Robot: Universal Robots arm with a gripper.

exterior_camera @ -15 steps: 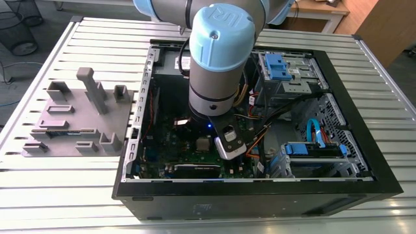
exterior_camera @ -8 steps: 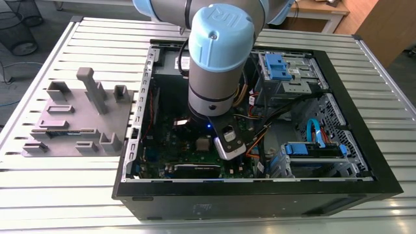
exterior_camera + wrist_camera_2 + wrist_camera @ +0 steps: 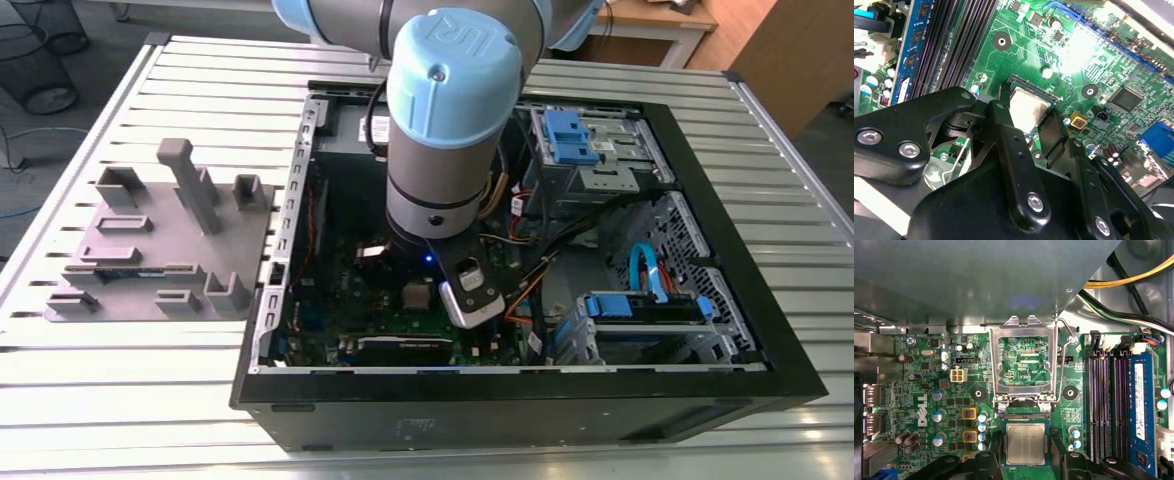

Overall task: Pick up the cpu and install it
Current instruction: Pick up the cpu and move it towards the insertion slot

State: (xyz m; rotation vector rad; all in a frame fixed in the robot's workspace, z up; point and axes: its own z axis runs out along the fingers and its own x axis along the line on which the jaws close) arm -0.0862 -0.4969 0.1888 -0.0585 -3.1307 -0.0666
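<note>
The cpu (image 3: 1025, 442) lies metal top up at the socket (image 3: 1026, 416) on the board (image 3: 929, 390), inside the open case (image 3: 534, 400). In both wrist views its edges run square to the socket's. Whether it is fully bedded or a hair above the contacts cannot be told.

Gripper (image 3: 1029, 120): the arm (image 3: 447, 120) reaches straight down into the case. The black fingers (image 3: 1004, 135) stand one on each side of the cpu. The jaws appear closed against two opposite edges, which I judge to be a light clamp on the chip.

Load plate (image 3: 1024, 325): swung up and clear of the socket, with the board visible through its window. The lever (image 3: 1066, 347) is raised beside it. Nothing overhangs the seat.

Memory slots (image 3: 1104, 405): just beside the socket, apart from the fingers.

Assessment: the step in hand is seating.
- The chip should be held level with its corners matched to the socket.
- It should bear straight down under little more than its own weight.
- Any sideways drag or tilt risks the contacts beneath.
- The grip should yield only when the chip sits flat on all four sides.
- The fingers need room against the socket walls, which looks tight in the second wrist view.
</note>
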